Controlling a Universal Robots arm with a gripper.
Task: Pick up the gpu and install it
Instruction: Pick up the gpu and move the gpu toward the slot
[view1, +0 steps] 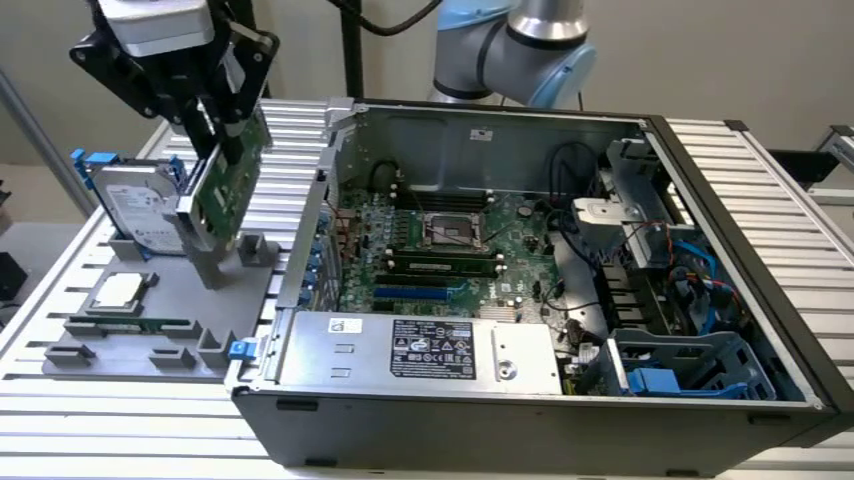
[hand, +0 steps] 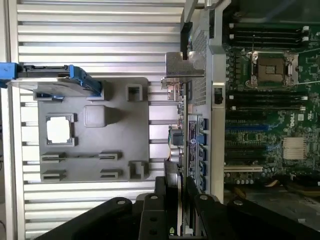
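Note:
The gpu (view1: 218, 190) hangs upright in the air at the exterior view's left, green board facing the case, above the grey holder tray (view1: 94, 345). My gripper (view1: 218, 125) is shut on its top edge. In the wrist view the gpu (hand: 186, 125) appears edge-on, its silver bracket (hand: 182, 70) at the far end. It sits over the gap between the tray (hand: 95, 165) and the case wall (hand: 217, 60). My gripper (hand: 175, 195) clamps it between black fingers (hand: 150, 212). The tray's two card posts (hand: 135, 92) stand empty.
The tray also holds a silver hard drive with blue rails (view1: 134, 205), a CPU (view1: 118, 290) and a narrow memory stick (view1: 127, 326). The open computer case (view1: 747, 250) lies at the exterior view's right, showing its motherboard (view1: 441, 240), blue slot (view1: 420, 295) and power supply (view1: 427, 350).

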